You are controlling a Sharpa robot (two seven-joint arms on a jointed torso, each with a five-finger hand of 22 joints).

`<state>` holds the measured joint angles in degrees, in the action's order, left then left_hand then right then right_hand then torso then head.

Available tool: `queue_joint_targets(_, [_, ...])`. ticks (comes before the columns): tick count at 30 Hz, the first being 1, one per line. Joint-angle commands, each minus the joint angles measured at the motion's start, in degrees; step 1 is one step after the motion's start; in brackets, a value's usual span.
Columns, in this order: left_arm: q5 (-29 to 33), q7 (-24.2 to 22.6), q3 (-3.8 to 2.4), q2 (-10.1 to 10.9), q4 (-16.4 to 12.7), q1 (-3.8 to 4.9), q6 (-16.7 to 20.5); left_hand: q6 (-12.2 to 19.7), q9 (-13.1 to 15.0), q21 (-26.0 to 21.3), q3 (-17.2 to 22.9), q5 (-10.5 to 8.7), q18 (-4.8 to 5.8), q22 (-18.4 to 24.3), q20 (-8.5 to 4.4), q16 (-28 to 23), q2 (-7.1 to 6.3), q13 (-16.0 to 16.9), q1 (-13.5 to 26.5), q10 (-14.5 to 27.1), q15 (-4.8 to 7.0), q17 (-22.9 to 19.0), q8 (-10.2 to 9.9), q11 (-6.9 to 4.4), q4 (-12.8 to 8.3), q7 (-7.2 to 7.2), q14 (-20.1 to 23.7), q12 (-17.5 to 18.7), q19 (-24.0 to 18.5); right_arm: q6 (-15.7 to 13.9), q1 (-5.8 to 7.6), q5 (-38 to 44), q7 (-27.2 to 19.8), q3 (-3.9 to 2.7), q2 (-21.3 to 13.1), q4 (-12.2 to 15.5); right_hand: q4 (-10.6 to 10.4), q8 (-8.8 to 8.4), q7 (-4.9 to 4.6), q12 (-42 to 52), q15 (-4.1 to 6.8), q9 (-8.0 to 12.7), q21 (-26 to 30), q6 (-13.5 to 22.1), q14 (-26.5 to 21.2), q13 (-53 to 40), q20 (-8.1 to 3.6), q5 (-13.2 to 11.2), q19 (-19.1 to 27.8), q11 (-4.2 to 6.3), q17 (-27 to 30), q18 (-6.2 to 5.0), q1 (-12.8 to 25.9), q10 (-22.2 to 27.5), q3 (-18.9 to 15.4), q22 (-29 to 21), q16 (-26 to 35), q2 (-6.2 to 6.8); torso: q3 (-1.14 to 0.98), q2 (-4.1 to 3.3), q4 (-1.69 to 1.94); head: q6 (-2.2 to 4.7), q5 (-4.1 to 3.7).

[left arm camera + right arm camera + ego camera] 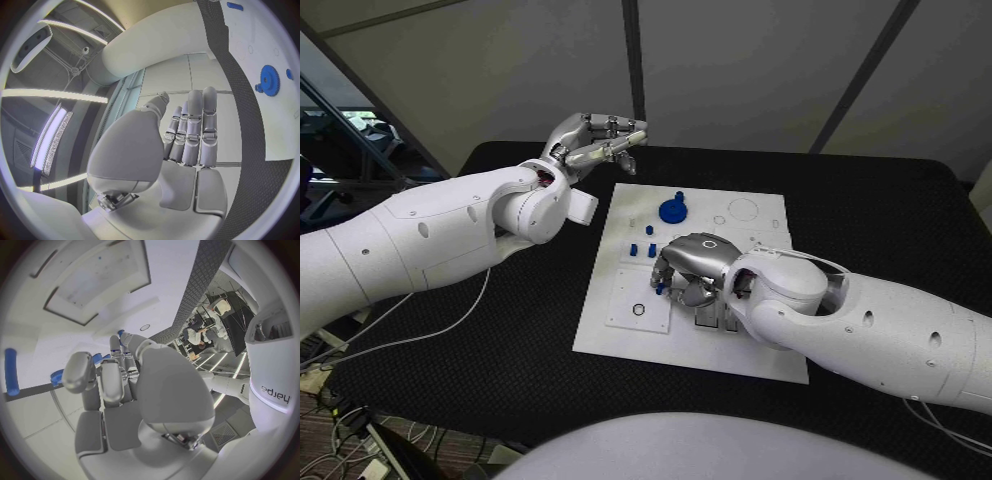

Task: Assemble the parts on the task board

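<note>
Curling silver right hand (697, 265) on small blue part (661, 288), left hand (596, 140) spread empty, flat white task board (754, 225).

parts (648, 247) on task board (762, 225), table (877, 210) beneath

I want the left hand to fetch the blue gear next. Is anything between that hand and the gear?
Nothing visible does. The left hand hangs empty past the task board's far left corner; the blue gear lies on the board's far part with bare table and board between. The right hand works nearer.
</note>
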<state>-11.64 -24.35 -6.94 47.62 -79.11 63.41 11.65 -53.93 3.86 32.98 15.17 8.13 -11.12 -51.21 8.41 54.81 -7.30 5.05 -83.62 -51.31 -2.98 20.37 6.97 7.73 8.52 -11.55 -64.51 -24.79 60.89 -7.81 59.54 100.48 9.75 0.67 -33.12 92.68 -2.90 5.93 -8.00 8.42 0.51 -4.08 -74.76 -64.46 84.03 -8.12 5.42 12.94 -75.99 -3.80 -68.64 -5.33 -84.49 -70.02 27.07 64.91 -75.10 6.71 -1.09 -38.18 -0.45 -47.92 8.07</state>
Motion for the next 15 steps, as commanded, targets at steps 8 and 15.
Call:
queue_joint_targets(8, [0.29,0.11,-0.04,0.05,-0.08,0.11,-0.74,0.46,-0.05,-0.19,0.03,0.08,0.72,0.08,0.14,-0.36,-0.51,-0.05,-0.08,0.48,-0.03,-0.1,0.01,0.04,-0.25,0.0,0.38,-0.19,-0.4,2.51,-0.26,0.63,0.41,0.24,0.28,-0.02,0.15,-0.39,-0.38,-1.15,0.08,0.12,0.07,0.74,2.23,0.32,0.02,-0.16,0.29,-0.29,0.0,-0.11,1.82,0.38,-0.35,-0.37,-0.25,0.42,0.02,0.03,-0.05,-0.05,0.02])
queue_joint_targets(15, [0.29,0.27,-0.03,0.07,-0.05,0.12,-0.82,0.56,-0.05,-0.24,0.01,0.09,0.72,0.11,0.16,-0.35,-0.49,-0.06,-0.12,0.64,-0.05,-0.16,0.02,0.07,-0.3,-0.04,0.41,-0.27,-0.4,0.05,-0.28,1.15,1.68,0.35,0.09,0.04,-0.36,-2.42,-1.85,-4.69,-1.78,0.44,5.39,9.68,0.65,3.12,1.64,-0.46,4.8,-2.66,5.14,-1.6,4.83,9.6,-2.09,-7.9,3.51,2.76,0.0,0.07,0.0,0.0,-0.01])
